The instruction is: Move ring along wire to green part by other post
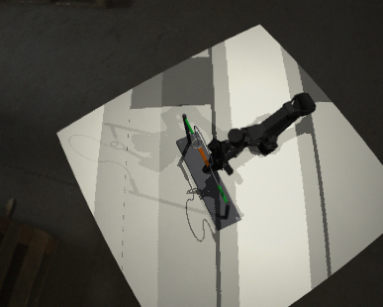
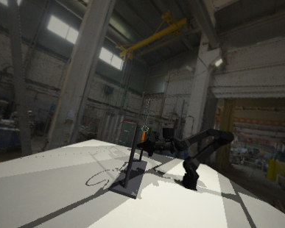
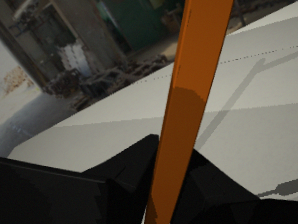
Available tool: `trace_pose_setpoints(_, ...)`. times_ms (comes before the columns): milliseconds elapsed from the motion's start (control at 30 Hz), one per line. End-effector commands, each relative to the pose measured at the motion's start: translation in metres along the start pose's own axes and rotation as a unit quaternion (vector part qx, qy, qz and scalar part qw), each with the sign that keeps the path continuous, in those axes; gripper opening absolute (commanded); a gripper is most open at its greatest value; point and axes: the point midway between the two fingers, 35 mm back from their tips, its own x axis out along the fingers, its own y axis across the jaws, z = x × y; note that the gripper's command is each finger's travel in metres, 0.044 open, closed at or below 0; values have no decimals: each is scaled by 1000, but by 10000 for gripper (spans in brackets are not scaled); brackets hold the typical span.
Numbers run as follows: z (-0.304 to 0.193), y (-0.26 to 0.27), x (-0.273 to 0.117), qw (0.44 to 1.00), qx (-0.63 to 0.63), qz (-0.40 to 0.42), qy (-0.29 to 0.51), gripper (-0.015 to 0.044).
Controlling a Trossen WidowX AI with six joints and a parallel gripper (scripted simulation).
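The ring (image 1: 193, 144) is around the wire, just beyond the green part (image 1: 188, 125) by the upper post (image 1: 186, 139) in the top view. Its orange handle (image 1: 203, 156) (image 2: 143, 137) (image 3: 187, 100) points down toward the other post in that view and looks upright in the exterior view. My gripper (image 1: 208, 165) (image 2: 142, 145) (image 3: 164, 145) is shut on the handle's lower part. The other green part (image 1: 223, 194) is farther along, by the lower post (image 1: 228, 212). The thin grey wire is faint; whether the ring touches it cannot be told. The wrist view does not show the ring.
A dark base plate (image 1: 230, 218) (image 2: 132, 192) carries both posts; the near post (image 2: 129, 167) stands in front in the exterior view. The grey wire rises in a tall, thin peak (image 2: 149, 101) above the ring. My arm (image 1: 274, 126) (image 2: 208, 137) reaches in from the right. Shadows cross the pale table.
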Motion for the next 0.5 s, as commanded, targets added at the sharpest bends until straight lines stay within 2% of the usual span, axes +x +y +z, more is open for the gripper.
trace_pose_setpoints(0, 3, 15, -7, 999, 37, 15, 20, -150)
trace_pose_setpoints(467, 14, 60, -35, 974, 176, 76, 124, -150)
